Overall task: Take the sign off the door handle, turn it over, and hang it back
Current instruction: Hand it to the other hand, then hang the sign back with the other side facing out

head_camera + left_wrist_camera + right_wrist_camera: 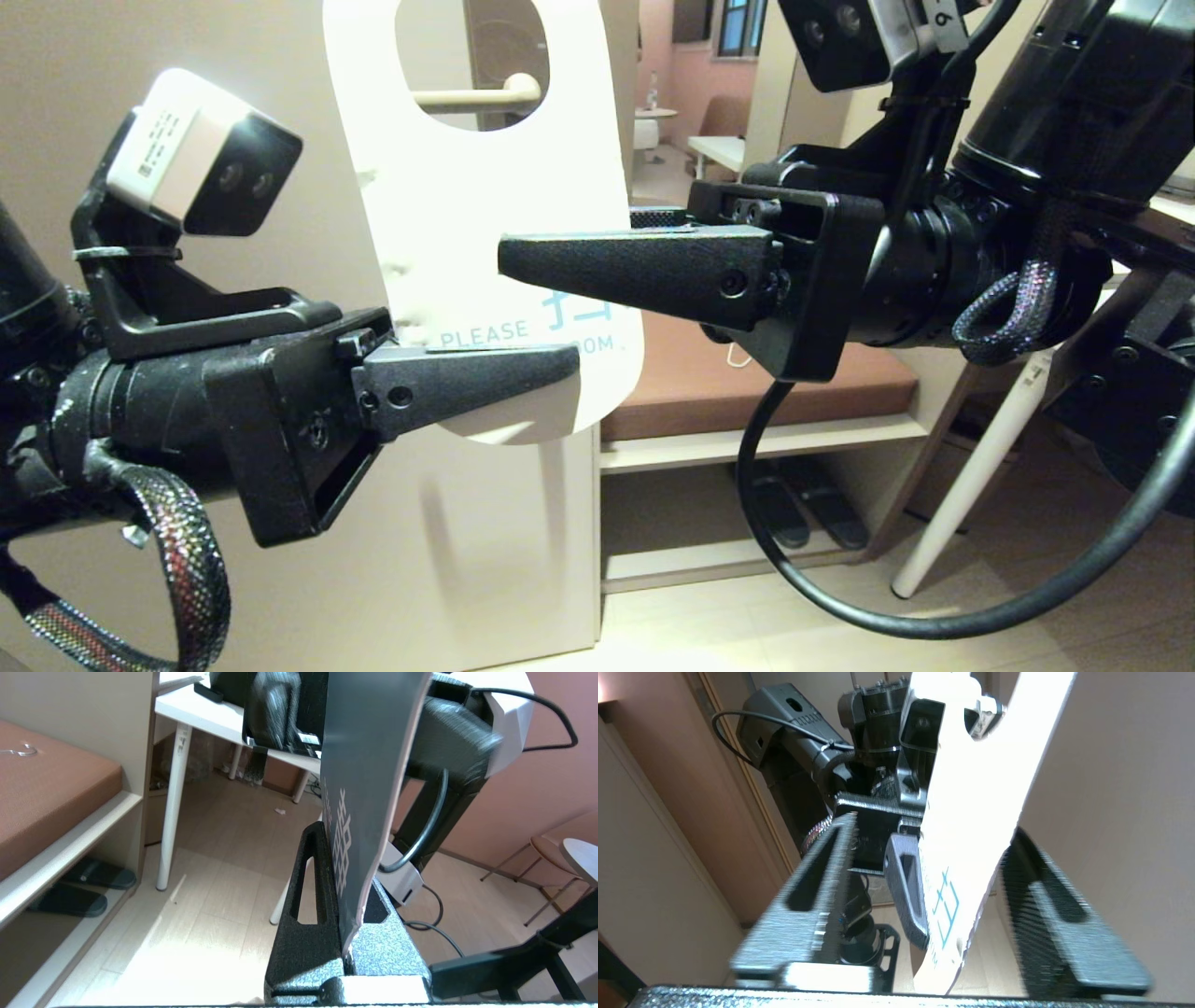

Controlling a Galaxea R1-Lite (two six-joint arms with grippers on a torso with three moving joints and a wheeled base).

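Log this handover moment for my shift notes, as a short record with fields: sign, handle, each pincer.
sign: white face toward the head camera, blue "PLEASE" legible; off the handle, held upright
door handle: cream lever seen through the sign's hole, behind it
left pincer: shut on the sign's lower end
right pincer: open, fingers straddling the sign, one on each side with gaps
dark face: turned toward the left wrist camera

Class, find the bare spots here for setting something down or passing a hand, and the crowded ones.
Free: the brown cushion, beside the wire hanger; the floor between the shelf unit and the white table leg. Crowded: around the sign, with the left hand shut on its bottom and the right hand open astride it; slippers fill the right end of the lower shelf.
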